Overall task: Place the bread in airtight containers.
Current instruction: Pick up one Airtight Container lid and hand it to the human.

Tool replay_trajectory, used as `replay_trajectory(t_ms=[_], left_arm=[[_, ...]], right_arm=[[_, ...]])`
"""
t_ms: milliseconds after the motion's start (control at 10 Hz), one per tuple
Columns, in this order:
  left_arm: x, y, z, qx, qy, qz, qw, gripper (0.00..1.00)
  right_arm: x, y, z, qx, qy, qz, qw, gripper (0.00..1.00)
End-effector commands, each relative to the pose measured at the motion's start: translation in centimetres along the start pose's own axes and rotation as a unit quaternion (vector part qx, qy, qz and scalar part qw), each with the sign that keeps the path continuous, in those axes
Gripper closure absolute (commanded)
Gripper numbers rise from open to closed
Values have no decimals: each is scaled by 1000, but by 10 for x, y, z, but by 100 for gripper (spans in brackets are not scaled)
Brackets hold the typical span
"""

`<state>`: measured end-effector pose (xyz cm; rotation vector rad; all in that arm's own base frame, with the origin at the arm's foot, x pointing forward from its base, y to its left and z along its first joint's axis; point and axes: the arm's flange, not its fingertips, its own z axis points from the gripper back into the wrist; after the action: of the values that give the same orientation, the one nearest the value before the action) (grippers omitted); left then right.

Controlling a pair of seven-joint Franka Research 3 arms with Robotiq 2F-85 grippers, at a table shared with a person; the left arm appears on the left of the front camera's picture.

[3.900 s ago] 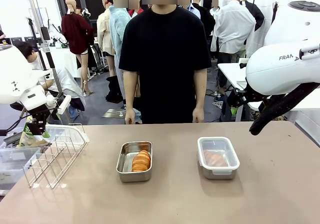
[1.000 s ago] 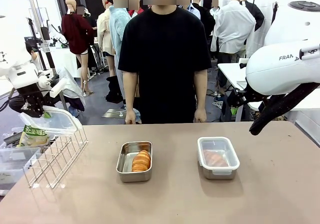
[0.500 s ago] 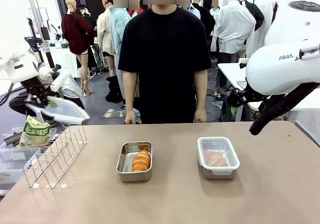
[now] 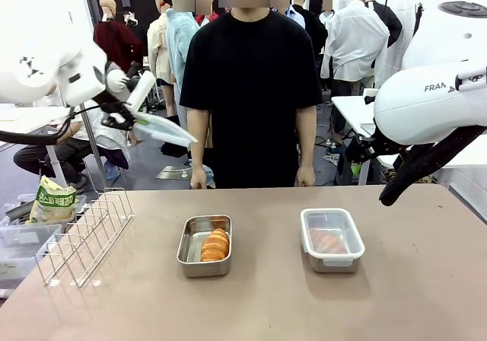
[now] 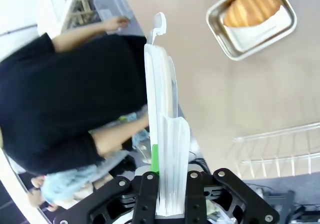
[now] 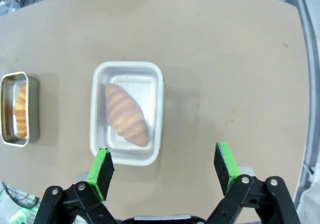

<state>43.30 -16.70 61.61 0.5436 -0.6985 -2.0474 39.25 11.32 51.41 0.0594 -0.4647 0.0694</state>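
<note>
Up high, the left gripper (image 5: 167,204) pinched a clear lid (image 4: 161,130) (edge-on), while the right gripper (image 6: 165,171) hung spread wide over the lidded tin (image 6: 127,112).

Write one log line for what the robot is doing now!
left gripper: shut on lid, in the air | right gripper: open, above lidded tin | open tin: croissant inside

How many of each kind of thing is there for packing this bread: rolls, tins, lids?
Bread rolls: 2, one in the open tin, one in the lidded tin
Steel tins: 2
Clear lids: 2, one on its tin, one held edge-on in the left gripper
Total: 6
</note>
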Motion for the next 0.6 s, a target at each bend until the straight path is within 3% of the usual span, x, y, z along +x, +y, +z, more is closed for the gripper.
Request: replay_trajectory(t_ms=[0,500], left_arm=[[2,25,-20,11,-22,-44,999,100],[35,65,-80,17,-51,-76,996,100]], right_arm=[[0,-1,-1,5,2,-2,1000,0],[0,-1,-1,5,2,-2,1000,0]])
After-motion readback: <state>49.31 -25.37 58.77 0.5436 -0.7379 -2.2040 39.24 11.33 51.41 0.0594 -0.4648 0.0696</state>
